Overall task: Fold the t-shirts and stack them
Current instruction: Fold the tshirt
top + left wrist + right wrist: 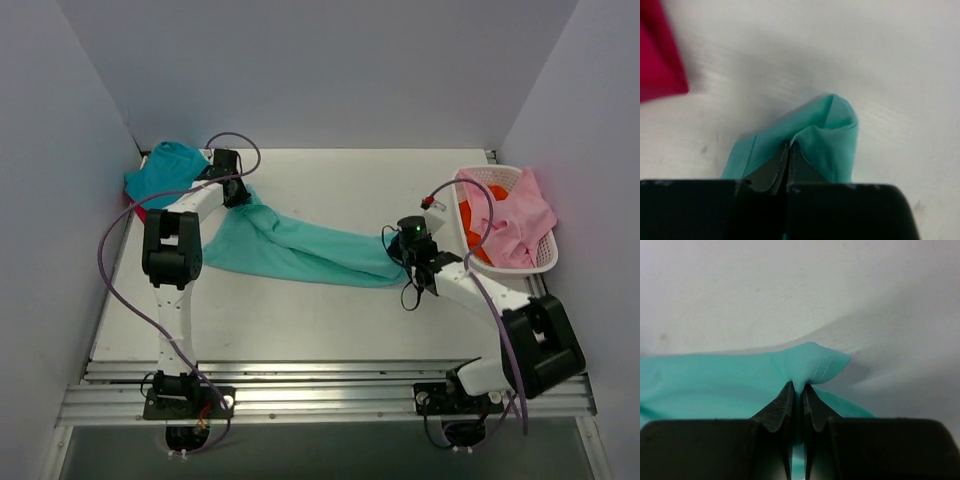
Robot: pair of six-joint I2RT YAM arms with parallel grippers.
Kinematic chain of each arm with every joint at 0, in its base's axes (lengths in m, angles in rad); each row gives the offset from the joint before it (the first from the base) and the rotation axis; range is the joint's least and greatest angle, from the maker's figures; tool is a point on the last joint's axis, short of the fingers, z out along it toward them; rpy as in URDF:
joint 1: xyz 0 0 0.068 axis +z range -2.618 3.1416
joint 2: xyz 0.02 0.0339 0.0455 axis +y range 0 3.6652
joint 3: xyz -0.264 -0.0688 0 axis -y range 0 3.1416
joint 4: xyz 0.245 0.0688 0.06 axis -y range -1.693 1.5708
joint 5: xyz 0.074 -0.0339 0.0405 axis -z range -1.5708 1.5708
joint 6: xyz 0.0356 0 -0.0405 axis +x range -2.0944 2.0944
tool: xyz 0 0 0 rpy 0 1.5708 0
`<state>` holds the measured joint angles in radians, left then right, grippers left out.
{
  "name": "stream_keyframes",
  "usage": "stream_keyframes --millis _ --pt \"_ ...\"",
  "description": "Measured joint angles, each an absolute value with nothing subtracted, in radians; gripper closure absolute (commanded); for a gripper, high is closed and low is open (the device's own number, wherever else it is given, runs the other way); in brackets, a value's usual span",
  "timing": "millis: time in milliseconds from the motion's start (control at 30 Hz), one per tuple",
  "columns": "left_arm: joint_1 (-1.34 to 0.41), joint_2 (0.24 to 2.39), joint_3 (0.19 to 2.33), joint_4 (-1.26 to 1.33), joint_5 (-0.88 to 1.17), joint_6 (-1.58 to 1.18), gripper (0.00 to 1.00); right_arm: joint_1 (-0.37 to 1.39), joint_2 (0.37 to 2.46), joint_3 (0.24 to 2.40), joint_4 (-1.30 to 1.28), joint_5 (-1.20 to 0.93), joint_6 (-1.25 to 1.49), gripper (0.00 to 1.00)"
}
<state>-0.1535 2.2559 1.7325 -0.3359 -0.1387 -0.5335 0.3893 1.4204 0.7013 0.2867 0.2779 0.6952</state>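
**Handling: mint-green t-shirt**

1. Location. The mint-green t-shirt lies on the surface as a long, loosely bunched band. It runs from the far left, near the darker teal t-shirt, toward the white basket on the right. A magenta-red t-shirt lies just beside the left end.

2. Grip state. The left fingers are pinched shut on a small raised fold of the mint cloth. The right fingers are pinched shut on a stitched corner at the opposite end. Each pinch holds only a narrow peak of fabric.

3. Material behaviour. Treat the shirt as light, thin and fully limp. It has no stiffness, so expect any span between the two grips to sag and fold on itself. It should tolerate firm pinching without damage.

4. Where to take hold. Prefer hems, seams and corners, where the cloth is doubled and less likely to slide out. A pinch in a single layer mid-panel is likely to slip or drag in extra folds.

5. Caution. Uneven tension between the arms may pull the smaller peak free.
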Motion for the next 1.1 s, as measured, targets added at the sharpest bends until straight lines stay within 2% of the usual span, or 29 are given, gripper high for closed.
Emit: stream_keyframes --millis 200,400,533,733,1000,1033,1067,1100 --pt "-0.158 2.473 2.083 -0.424 -0.052 -0.506 0.98 0.579 1.176 0.628 0.218 0.301 0.756 1.00" --pt "-0.190 2.600 2.341 -0.532 -0.002 -0.484 0.98 0.749 1.060 0.583 0.099 0.361 0.818 1.00" --pt "-0.227 2.609 2.418 -0.574 0.010 -0.475 0.98 0.774 1.032 0.581 0.032 0.418 0.841 1.00" --pt "-0.259 2.358 2.087 -0.531 0.001 -0.436 0.98 0.775 1.031 0.581 -0.027 0.477 0.846 1.00" --pt "-0.210 1.937 1.660 -0.443 -0.079 -0.404 0.97 0.789 1.058 0.581 -0.027 0.495 0.848 1.00" --pt "-0.207 1.903 1.616 -0.424 -0.090 -0.404 0.92 0.791 1.063 0.581 -0.027 0.495 0.848 1.00" --pt "-0.207 1.880 1.579 -0.421 -0.102 -0.404 0.68 0.793 1.067 0.581 -0.027 0.495 0.848 1.00" --pt "-0.208 1.866 1.547 -0.418 -0.107 -0.399 0.54 0.796 1.070 0.581 -0.027 0.495 0.848 1.00"
